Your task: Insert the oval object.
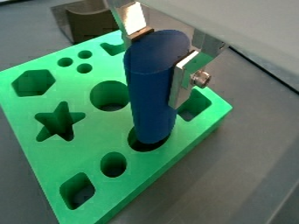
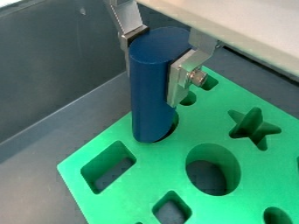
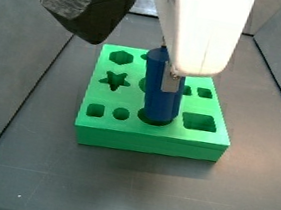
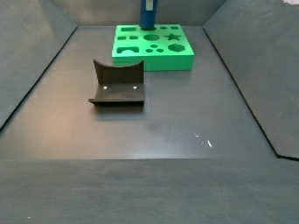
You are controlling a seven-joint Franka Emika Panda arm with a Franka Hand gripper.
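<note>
The oval object (image 1: 155, 87) is a tall blue peg and stands upright between my fingers in both wrist views. My gripper (image 1: 162, 54) is shut on its upper part, with one silver finger (image 1: 187, 74) on each flat side. The peg's lower end is just above a hole of the green block (image 1: 100, 136) near the block's edge. The other wrist view shows the same grip of my gripper (image 2: 158, 54) on the peg (image 2: 152, 87) over the block (image 2: 140, 166). In a side view the peg (image 3: 161, 98) hangs over the block (image 3: 152, 134) below my gripper (image 3: 163, 76).
The green block (image 4: 146, 52) has several other shaped holes, among them a star (image 1: 56, 121) and a hexagon (image 1: 31, 83). The dark fixture (image 4: 117, 85) stands on the floor apart from the block. Grey walls enclose the floor.
</note>
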